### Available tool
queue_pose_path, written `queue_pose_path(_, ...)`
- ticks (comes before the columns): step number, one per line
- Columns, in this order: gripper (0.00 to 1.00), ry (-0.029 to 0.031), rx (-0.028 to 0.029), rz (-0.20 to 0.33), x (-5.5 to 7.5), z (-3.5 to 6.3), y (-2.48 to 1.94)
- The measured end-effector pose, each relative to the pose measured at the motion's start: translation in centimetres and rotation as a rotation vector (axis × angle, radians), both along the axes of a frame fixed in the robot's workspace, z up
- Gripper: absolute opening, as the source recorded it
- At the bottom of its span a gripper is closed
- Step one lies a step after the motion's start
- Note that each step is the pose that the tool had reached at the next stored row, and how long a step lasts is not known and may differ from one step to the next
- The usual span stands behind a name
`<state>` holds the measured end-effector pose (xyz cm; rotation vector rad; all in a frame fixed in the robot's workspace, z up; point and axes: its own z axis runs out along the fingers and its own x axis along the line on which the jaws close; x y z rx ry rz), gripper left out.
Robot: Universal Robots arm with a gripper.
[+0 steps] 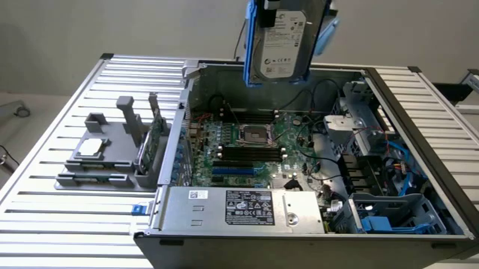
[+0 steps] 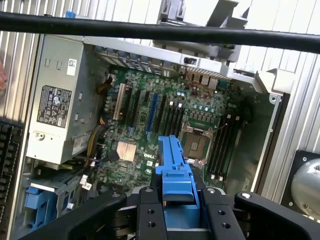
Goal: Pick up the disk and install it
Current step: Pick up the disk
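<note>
We judged the task to be about half done: the pick-up was complete and the install was not. In the exterior view the disk hung in the upper middle of the frame, clear of everything. It stood on edge with its white label facing the camera and its blue carrier running down both long sides. It sat above the back wall of the open computer case, touching neither the case nor the slatted table beneath. In the wrist view we saw the gripper with its black fingers pressed against either side of the carrier's end. It was closed on the disk, with no gap we could make out, and the motherboard lay well below. As for what was left, the disk was in no bay. The drive cage at the lower right of the exterior view's frame—which we took for the likely seat—was well apart from the disk, which hung higher up and toward the exterior view's left. The grey fixture on the table at the exterior view's left carried a small silver chip and an upright green card. Both were well apart from the gripper—neither belonged to this job.
</note>
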<state>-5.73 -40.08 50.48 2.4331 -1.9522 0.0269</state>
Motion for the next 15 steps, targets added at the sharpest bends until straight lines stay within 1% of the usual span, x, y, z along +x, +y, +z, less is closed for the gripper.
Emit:
queue_pose_path(6,0.33,-0.0014,0.0045,0.000,1.1,0.00,-1.49)
queue_pose_path(15,0.33,-0.0022,0.0111,0.000,3.3,0.00,-3.67)
